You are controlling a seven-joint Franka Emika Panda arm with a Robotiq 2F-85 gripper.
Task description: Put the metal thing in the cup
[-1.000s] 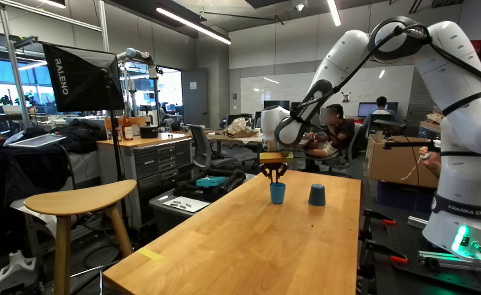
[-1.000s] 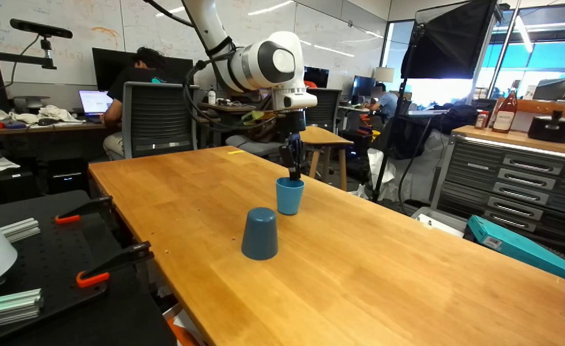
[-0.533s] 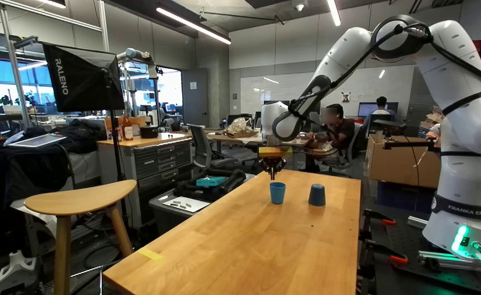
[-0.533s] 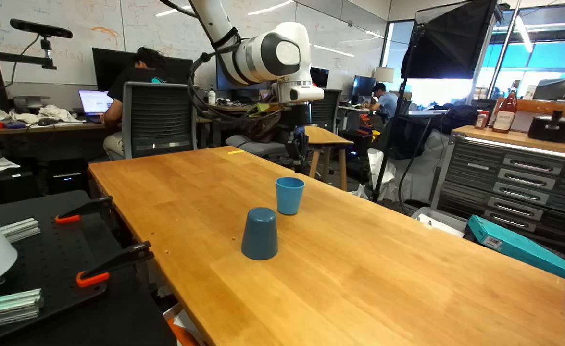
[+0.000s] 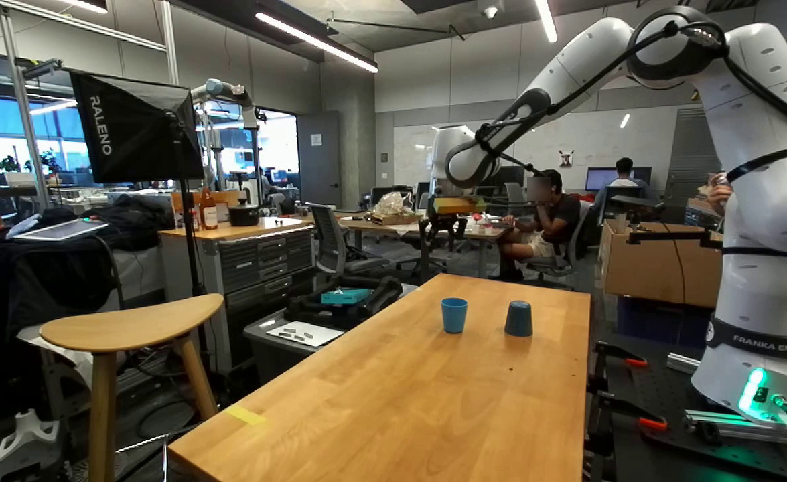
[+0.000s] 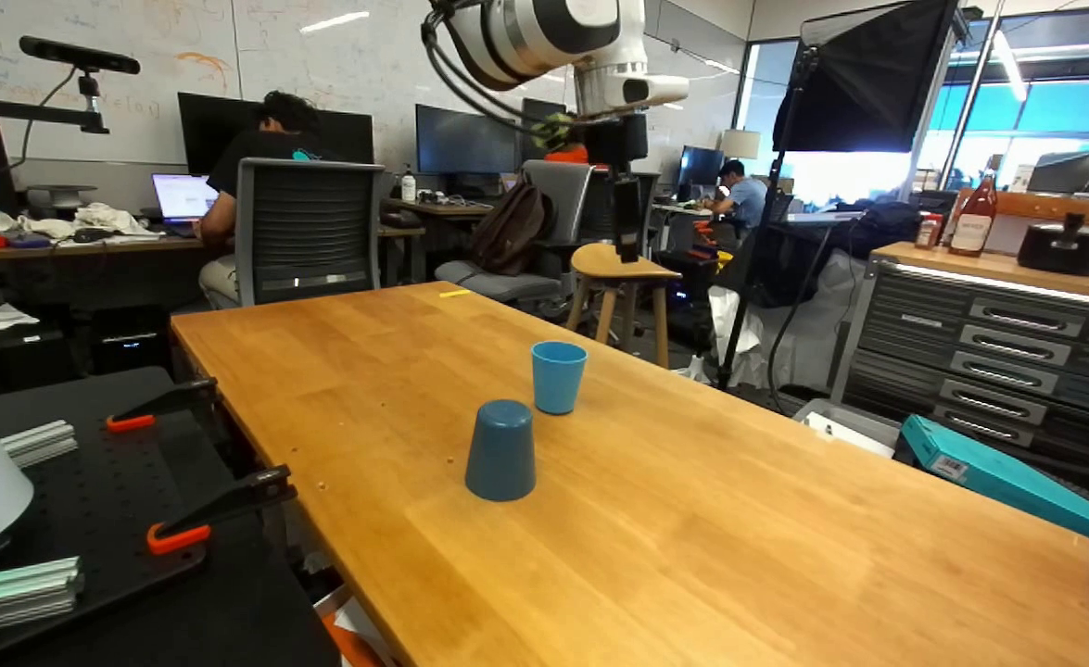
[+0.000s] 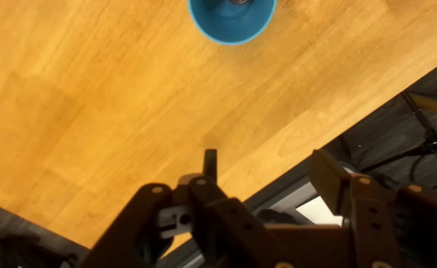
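Observation:
The bright-blue cup (image 5: 454, 316) stands upright on the wooden table, and it shows in both exterior views (image 6: 558, 380). In the wrist view the cup (image 7: 230, 31) is cut by the top edge. A small shiny metal thing (image 7: 238, 1) lies inside it, only partly in view; the cup's walls hide it in both exterior views. My gripper (image 5: 443, 234) is raised well above the table and away from the cup, and it also shows in an exterior view (image 6: 628, 248). In the wrist view the gripper (image 7: 264, 167) has its fingers wide apart with nothing between them.
A darker blue cup (image 5: 519, 319) stands upside down near the bright cup, also in an exterior view (image 6: 500, 452). The table's edge (image 7: 356, 124) runs under the gripper in the wrist view. A wooden stool (image 5: 132, 325) and a grey bin (image 5: 269, 345) are beside the table.
My gripper has risen from the cup's mouth to high above the table and moved off beyond it. Its fingers looked close together before and are now apart. Both cups have stayed put.

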